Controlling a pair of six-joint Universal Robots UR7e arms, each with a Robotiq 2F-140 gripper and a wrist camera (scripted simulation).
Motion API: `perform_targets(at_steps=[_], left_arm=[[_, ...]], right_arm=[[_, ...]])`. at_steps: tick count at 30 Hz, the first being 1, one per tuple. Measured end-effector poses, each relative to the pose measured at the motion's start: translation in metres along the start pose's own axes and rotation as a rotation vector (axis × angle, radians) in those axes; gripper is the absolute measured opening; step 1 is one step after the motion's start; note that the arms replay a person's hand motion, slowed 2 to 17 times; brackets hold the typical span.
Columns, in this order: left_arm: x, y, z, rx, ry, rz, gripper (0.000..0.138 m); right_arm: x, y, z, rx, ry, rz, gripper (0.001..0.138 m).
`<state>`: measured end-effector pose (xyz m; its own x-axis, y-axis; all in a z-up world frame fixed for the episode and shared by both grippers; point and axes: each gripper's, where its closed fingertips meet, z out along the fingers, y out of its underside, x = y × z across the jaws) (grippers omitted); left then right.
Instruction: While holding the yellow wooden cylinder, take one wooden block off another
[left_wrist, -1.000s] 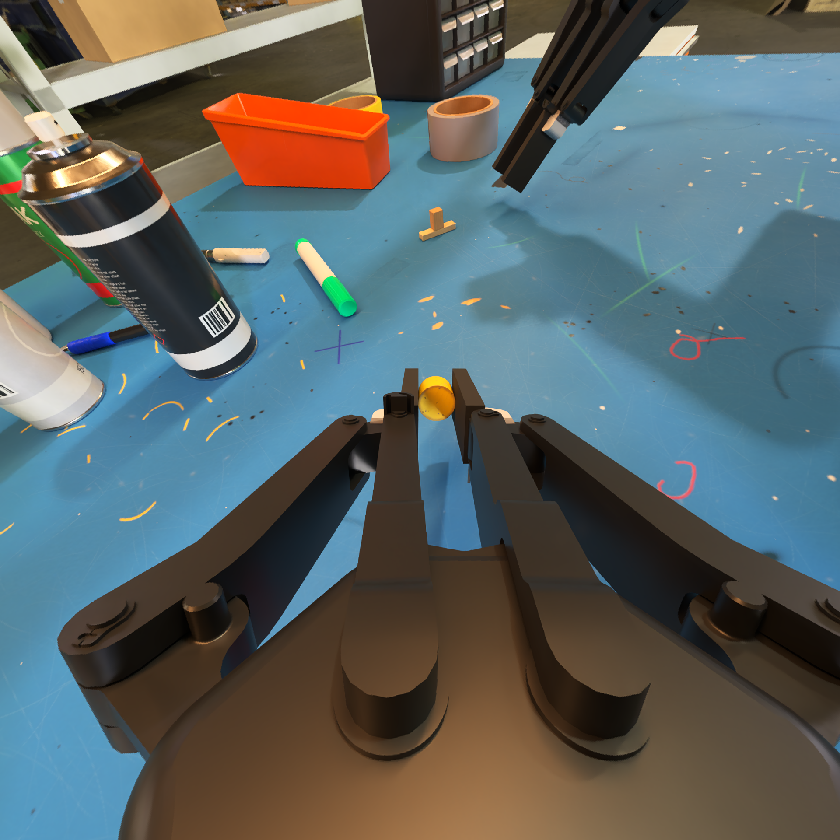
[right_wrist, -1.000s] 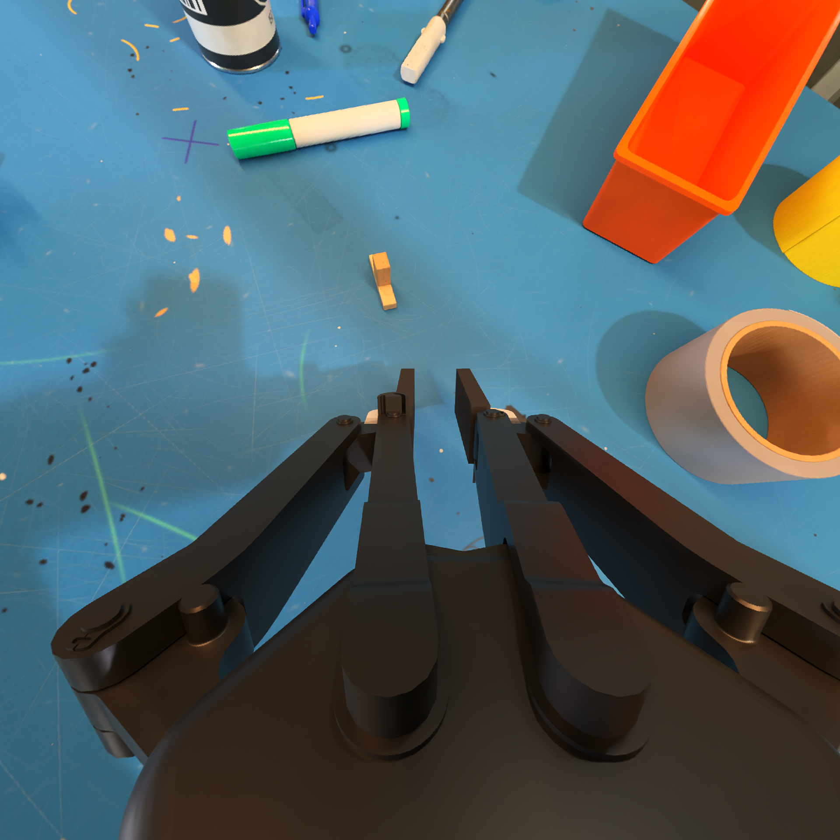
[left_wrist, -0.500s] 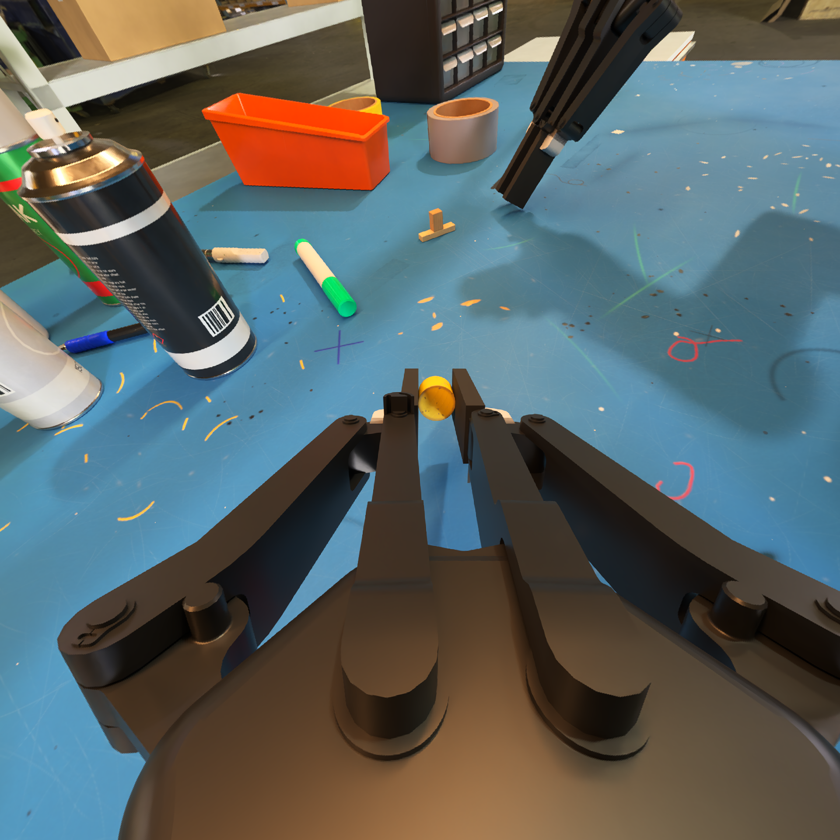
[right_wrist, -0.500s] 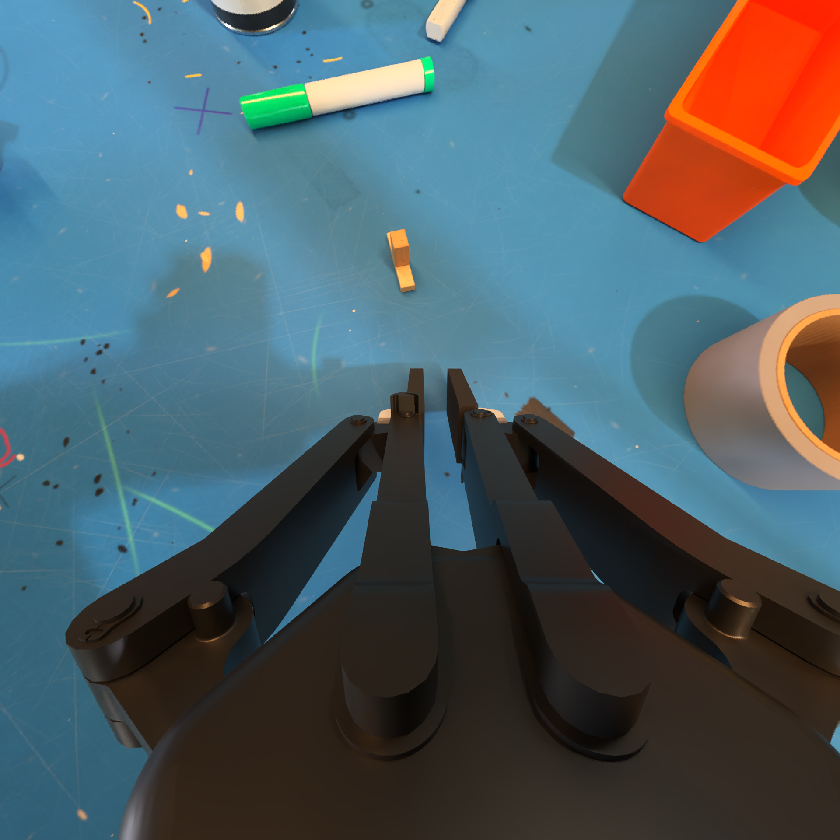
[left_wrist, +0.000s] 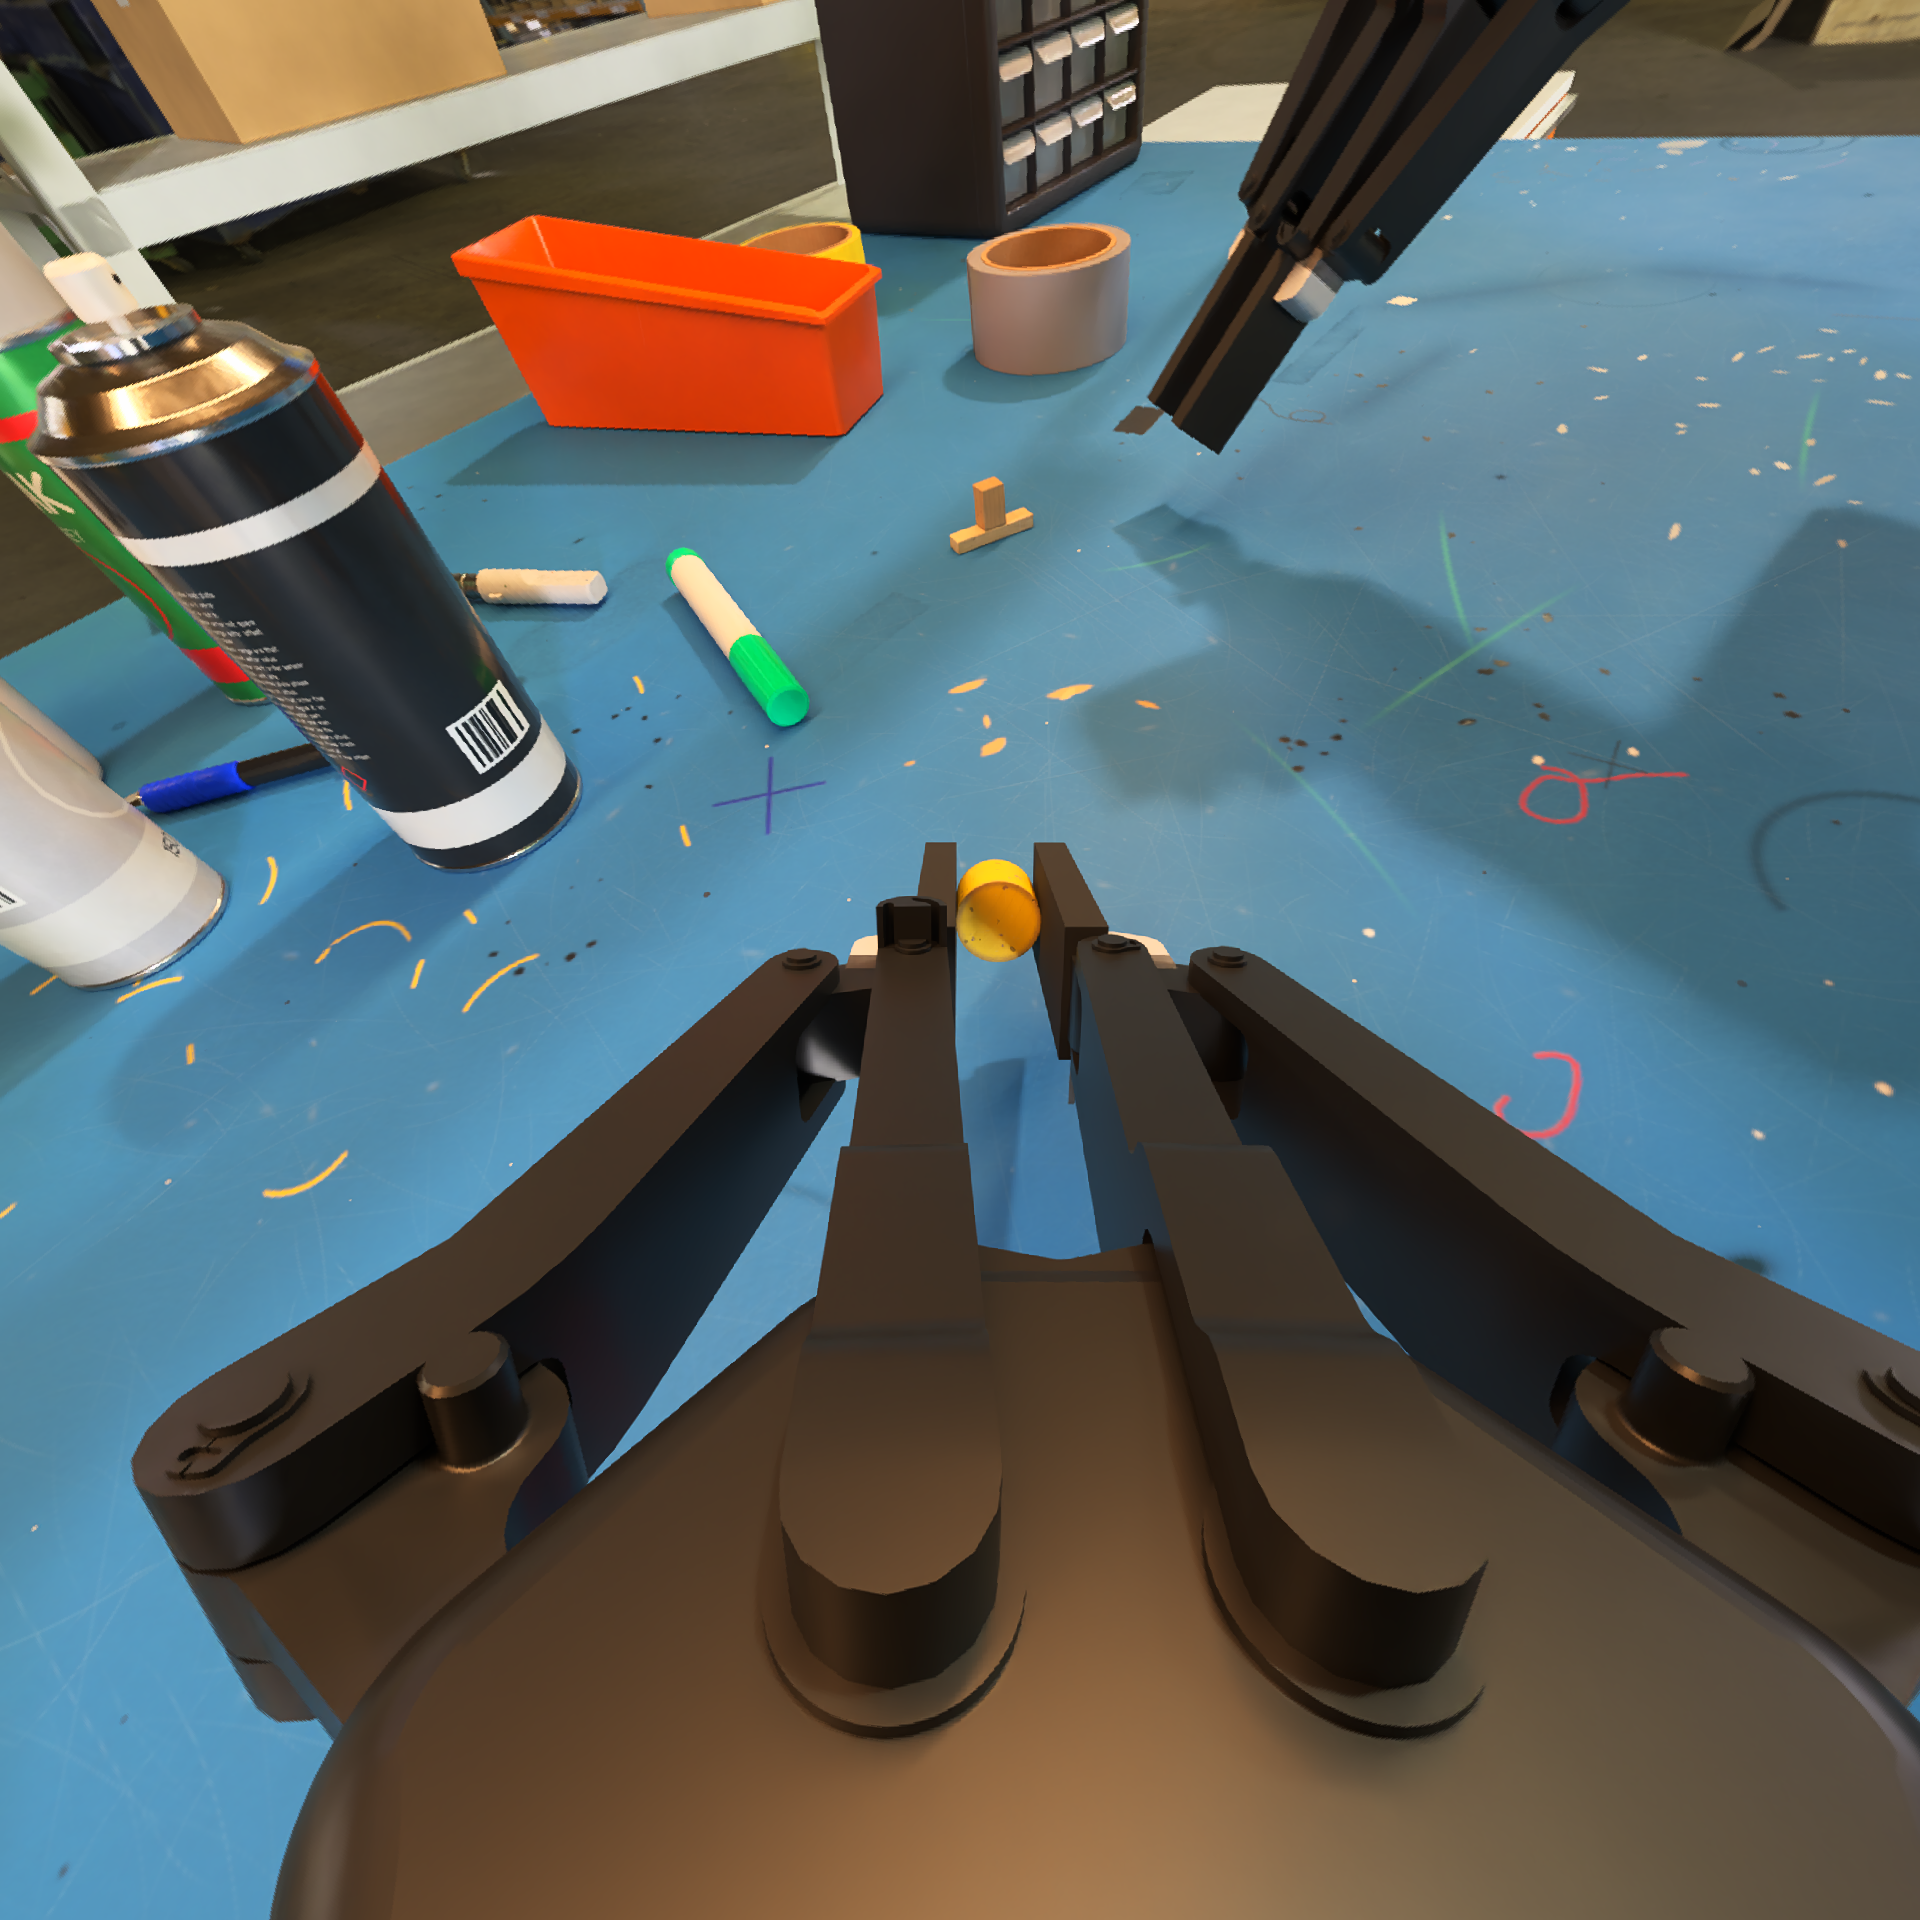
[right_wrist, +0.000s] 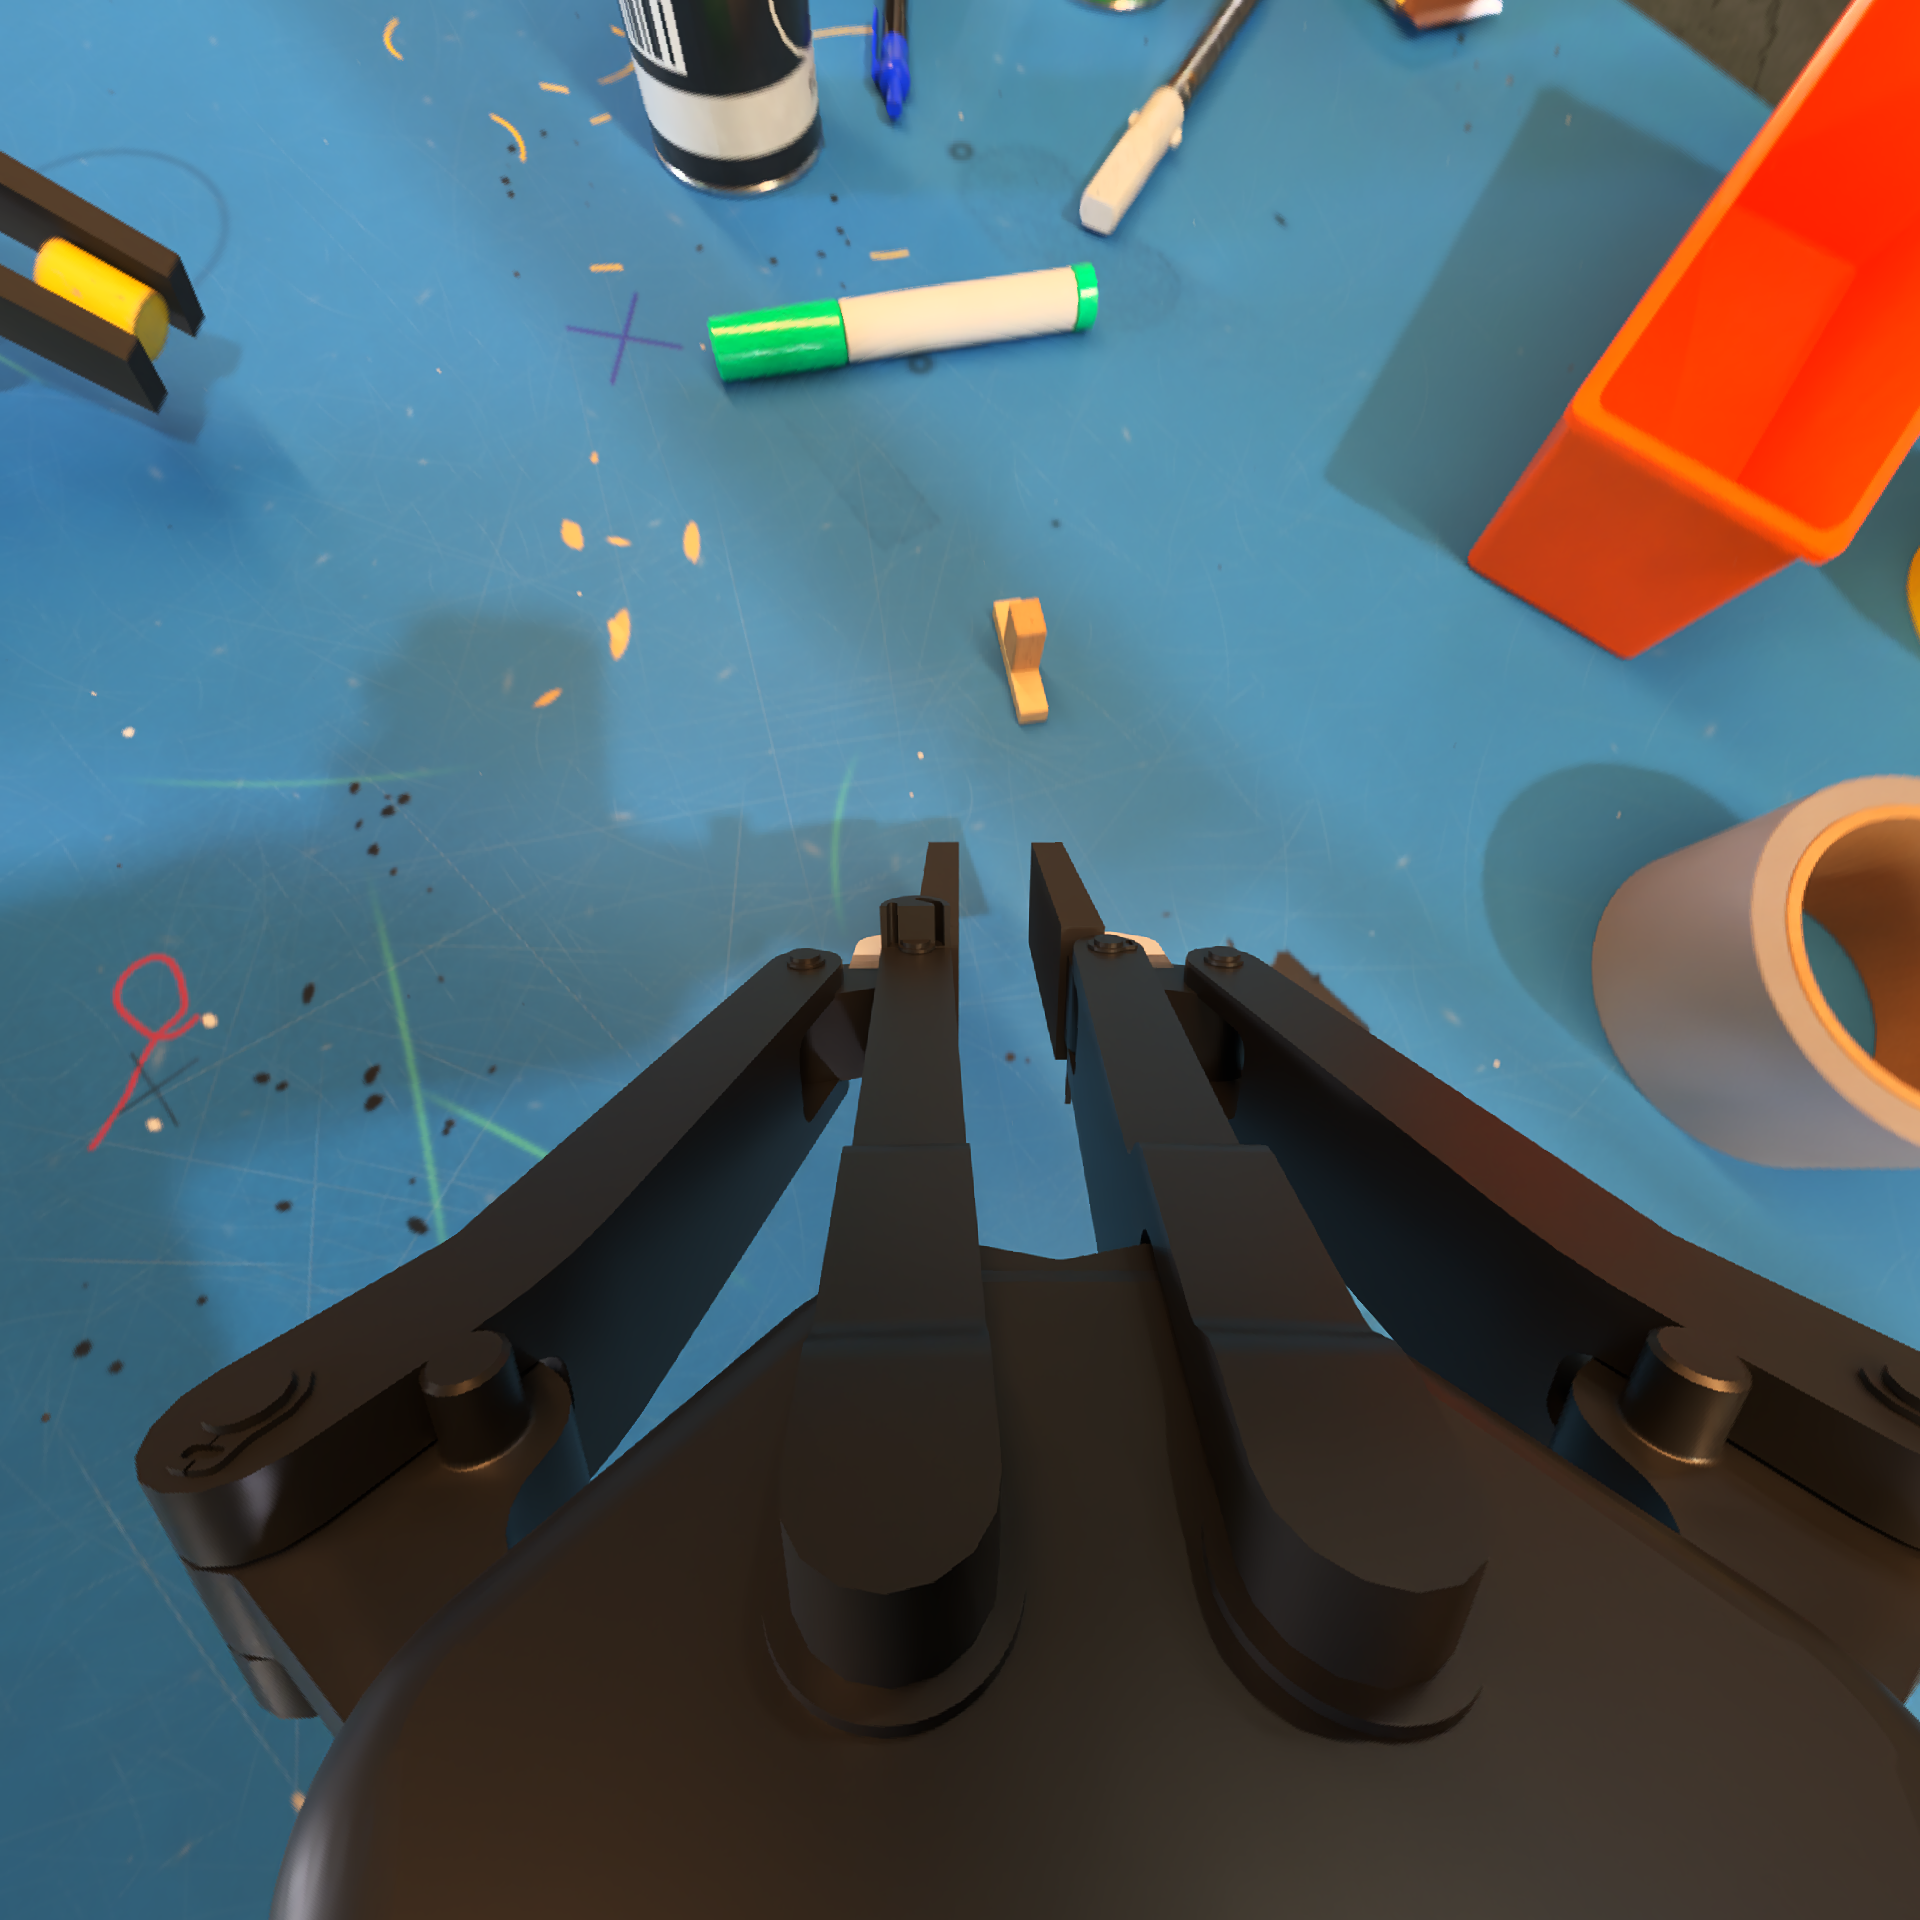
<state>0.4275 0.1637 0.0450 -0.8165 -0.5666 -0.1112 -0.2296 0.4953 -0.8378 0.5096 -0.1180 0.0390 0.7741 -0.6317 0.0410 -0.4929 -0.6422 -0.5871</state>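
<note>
Room: we see a white shelf rack (left_wrist: 312, 156) carrying a brown cardboard box (left_wrist: 301, 57) behind the far edge, over a dark floor.
Surface: our blue scratched surface (left_wrist: 1351, 935) is flecked with orange, green and red pen marks and dark specks.
Drawer cabinet: a dark small-parts cabinet with pale drawers (left_wrist: 987, 104) stands at the far edge.
Bin: the orange plastic trough-shaped bin (left_wrist: 675, 332) sits empty, just in front of a yellow tape roll (left_wrist: 821, 241).
Cans: a black spray can with white bands (left_wrist: 291, 582) stands tilted in our view, with a green can (left_wrist: 62, 499) behind it and a white can (left_wrist: 83, 883) beside it.
Tape: a grey tape roll with a brown core (left_wrist: 1049, 301) lies near the bin.
Markers: a white marker with a green cap (left_wrist: 738, 639), a small white-capped pen (left_wrist: 535, 587) and a blue pen (left_wrist: 208, 781) lie apart.
Left pincer: our left pincer (left_wrist: 995, 883) grips the yellow wooden cylinder (left_wrist: 995, 914) above the surface.
Right pincer: our right pincer (right_wrist: 995, 883) hangs narrowly parted and empty, short of the blocks.
Blocks: the upright small wooden block (right_wrist: 1027, 629) stands on the flat wooden block (right_wrist: 1029, 691), between the marker and the tape.
</note>
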Motion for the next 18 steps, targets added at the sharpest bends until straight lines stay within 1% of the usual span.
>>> perform_targets(at_steps=[6,10,14,18], left_arm=[[0.001,0.001,0.001,-0.006,0.001,0.008,0.020],[0.001,0.000,0.000,0.002,-0.003,0.009,0.020],[0.000,0.000,-0.001,0.007,-0.004,0.005,0.020],[0.000,0.000,-0.002,0.008,-0.003,0.000,0.020]], right_arm=[[0.002,-0.033,0.002,0.048,0.039,-0.071,0.022],[0.002,-0.053,0.012,0.063,0.032,-0.121,0.024],[0.007,-0.066,0.027,0.045,0.021,-0.159,0.026],[0.011,-0.069,0.045,0.003,0.001,-0.181,0.027]])
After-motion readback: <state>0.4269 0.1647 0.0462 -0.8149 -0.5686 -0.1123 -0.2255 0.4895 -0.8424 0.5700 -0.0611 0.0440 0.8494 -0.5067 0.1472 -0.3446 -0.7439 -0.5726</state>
